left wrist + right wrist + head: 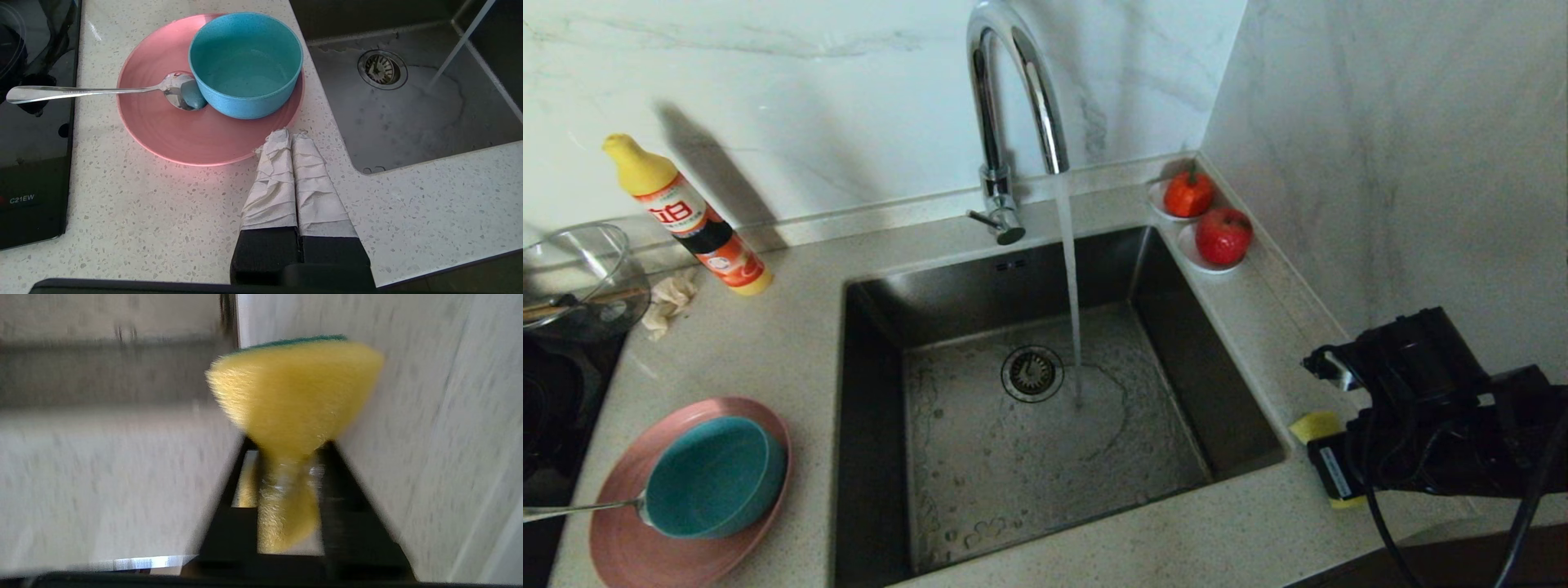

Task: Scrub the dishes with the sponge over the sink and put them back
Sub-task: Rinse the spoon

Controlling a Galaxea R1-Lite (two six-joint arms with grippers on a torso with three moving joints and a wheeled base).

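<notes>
While water runs from the tall chrome gooseneck tap [1013, 98] into the square stainless-steel sink [1045, 425], the right pincer [1327, 457] is seen over the speckled table [792, 343] by the sink's right rim. In the left wrist view, the left pincer [291, 136], pressed together, is held beside the round pink plate [171, 130] carrying the teal-blue bowl [245, 65] and silver spoon [81, 92]. In the right wrist view, the yellow-and-green sponge [294, 396] is pinched.
</notes>
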